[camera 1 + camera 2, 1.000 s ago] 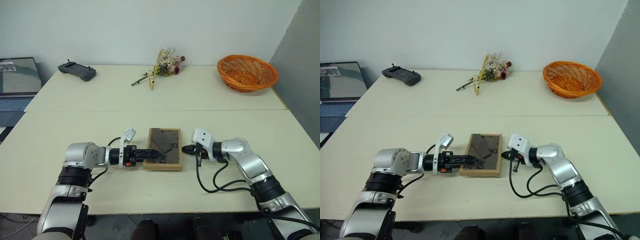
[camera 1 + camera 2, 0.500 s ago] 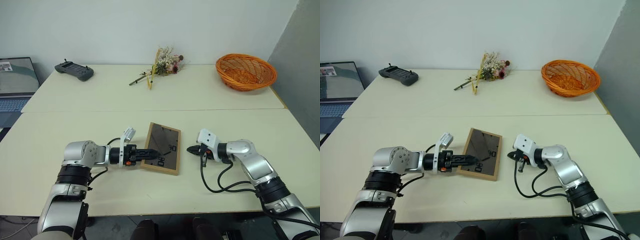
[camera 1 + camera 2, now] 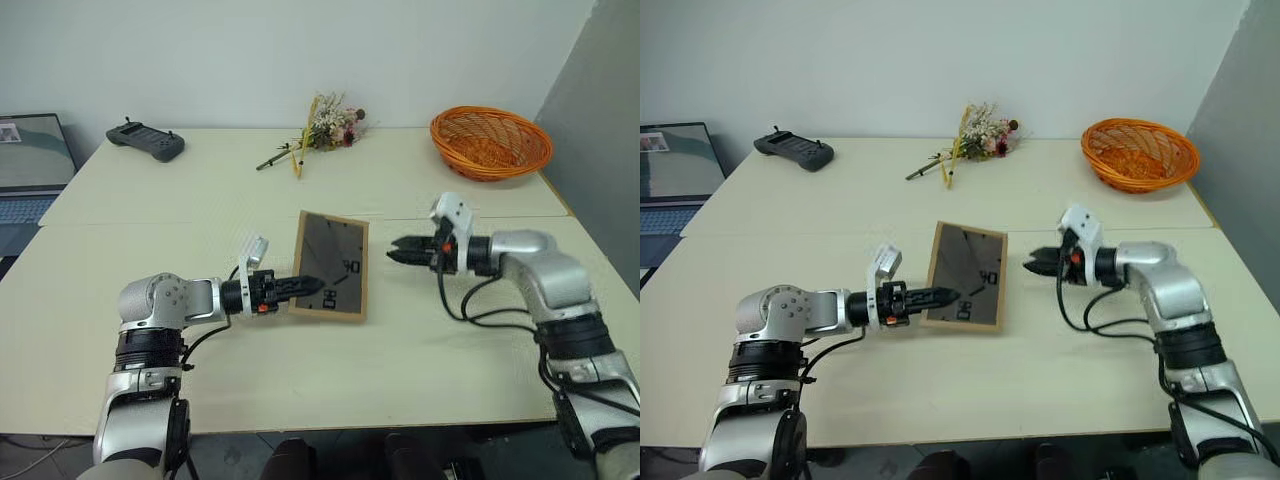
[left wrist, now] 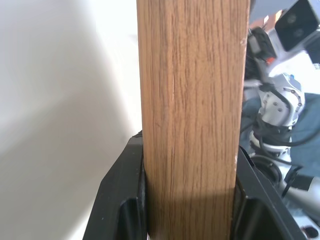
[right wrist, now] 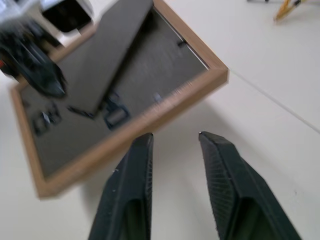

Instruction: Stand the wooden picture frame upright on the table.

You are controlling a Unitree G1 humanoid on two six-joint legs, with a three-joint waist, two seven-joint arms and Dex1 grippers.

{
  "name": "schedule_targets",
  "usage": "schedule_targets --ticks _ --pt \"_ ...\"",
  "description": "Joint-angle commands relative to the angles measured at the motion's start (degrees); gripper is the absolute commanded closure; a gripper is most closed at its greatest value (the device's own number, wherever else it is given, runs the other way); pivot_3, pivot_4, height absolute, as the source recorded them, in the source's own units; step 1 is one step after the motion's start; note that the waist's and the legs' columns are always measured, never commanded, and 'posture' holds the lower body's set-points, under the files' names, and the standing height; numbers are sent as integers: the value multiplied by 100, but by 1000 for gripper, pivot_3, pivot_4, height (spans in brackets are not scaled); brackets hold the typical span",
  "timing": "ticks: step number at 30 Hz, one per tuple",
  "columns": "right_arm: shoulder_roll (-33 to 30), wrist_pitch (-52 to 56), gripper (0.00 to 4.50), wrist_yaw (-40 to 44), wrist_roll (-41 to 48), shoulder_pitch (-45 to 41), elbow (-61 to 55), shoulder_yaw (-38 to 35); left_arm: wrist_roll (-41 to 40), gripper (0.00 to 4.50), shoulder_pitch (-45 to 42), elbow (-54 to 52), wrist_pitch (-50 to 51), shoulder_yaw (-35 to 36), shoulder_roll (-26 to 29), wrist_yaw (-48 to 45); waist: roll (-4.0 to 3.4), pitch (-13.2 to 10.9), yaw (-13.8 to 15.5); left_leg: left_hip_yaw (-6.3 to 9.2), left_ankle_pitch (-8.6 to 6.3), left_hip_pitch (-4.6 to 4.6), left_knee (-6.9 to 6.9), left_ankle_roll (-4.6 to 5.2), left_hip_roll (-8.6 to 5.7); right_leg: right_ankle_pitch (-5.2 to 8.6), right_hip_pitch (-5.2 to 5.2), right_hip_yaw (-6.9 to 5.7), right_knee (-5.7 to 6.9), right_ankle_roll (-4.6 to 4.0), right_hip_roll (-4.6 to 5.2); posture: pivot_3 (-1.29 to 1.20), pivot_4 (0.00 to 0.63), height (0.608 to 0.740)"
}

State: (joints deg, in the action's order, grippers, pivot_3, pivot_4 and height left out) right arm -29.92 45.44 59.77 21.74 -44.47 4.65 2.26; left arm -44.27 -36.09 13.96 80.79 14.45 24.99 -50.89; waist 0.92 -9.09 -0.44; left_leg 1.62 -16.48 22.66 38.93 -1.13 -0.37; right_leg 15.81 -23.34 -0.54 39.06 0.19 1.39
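So the small rectangular light-wood picture frame with the dark grey-brown back (image 3: 332,264) is near the middle of the big pale cream tabletop with the seam running across it (image 3: 180,215), held up by the left gripper with the back facing the camera and the whole frame lifted off the surface. The left gripper (image 3: 305,287) is clamping the frame's left side rail between its two black fingers, and the left wrist view is showing the wood edge wedged snugly between them. The right gripper (image 3: 398,250) is hovering just beside the frame's right edge with its fingers apart and nothing in them, not touching anything. The fold-out stand is looking like a dark strip lying across the back in the right wrist view, but it's blurry there, so whether it's swung out at all is hard to say. To do this step well, the left arm probably wants to go on tilting slowly before planting the bottom edge on the table so it isn't skidding toward the robot. The free right gripper looks best placed for hooking the stand out or steadying the top corner, since one side grip alone is likely letting the frame twist. Letting go before the stand is bearing weight is the risky bit.
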Motion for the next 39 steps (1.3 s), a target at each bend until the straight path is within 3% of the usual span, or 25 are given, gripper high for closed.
schedule_targets --ticks 1,10,18,26,29,35,38,39 --pt "431 597 1876 -330 559 -576 -8 -290 -325 3224 -130 -431 -203 368 -200 251 0 0 -3 0 0 0 0 0 0 0 -1 -1 0 0 0 0 150 740" --pt "1216 125 63 -685 283 -967 588 243 -581 3224 -112 -746 -225 538 -452 731 0 0 -3 -7 4 16 0 -8 -4 -1 -16 0 2 0 8 0 150 740" --pt "1295 281 63 -113 733 -856 -100 527 -715 3224 -88 -803 -153 641 -482 979 0 0 -6 -6 11 18 -1 -20 -4 -1 -20 -2 3 0 7 0 150 740" --pt "736 857 63 122 1262 -491 -519 215 -770 3224 22 -892 -194 676 -418 1110 0 0 -5 -5 8 18 -1 -14 -4 -1 -19 -2 2 0 7 0 150 740" --pt "452 564 63 -12 1001 -336 -462 154 -903 3224 -40 -858 -61 806 -425 1201 0 0 -3 -5 2 18 -1 -3 -3 -1 -20 -2 3 0 7 0 150 740" --pt "-441 -1380 63 255 121 235 -133 60 -1290 3224 -218 -631 918 1324 -490 1660 3 -1 33 -8 0 20 -1 0 -6 -1 -18 -3 -1 1 9 0 150 740" --pt "-613 -3299 63 267 -526 627 110 88 -1860 3224 -291 -211 1171 1538 -440 2078 5 -2 21 -9 -1 19 0 1 -5 0 -16 -6 -2 2 9 0 150 740" --pt "-619 -4514 63 25 -992 714 406 146 -2286 3224 -335 133 1171 1498 -347 2299 6 -3 8 -12 0 19 -1 1 -4 0 -17 -3 -2 2 8 0 150 740"
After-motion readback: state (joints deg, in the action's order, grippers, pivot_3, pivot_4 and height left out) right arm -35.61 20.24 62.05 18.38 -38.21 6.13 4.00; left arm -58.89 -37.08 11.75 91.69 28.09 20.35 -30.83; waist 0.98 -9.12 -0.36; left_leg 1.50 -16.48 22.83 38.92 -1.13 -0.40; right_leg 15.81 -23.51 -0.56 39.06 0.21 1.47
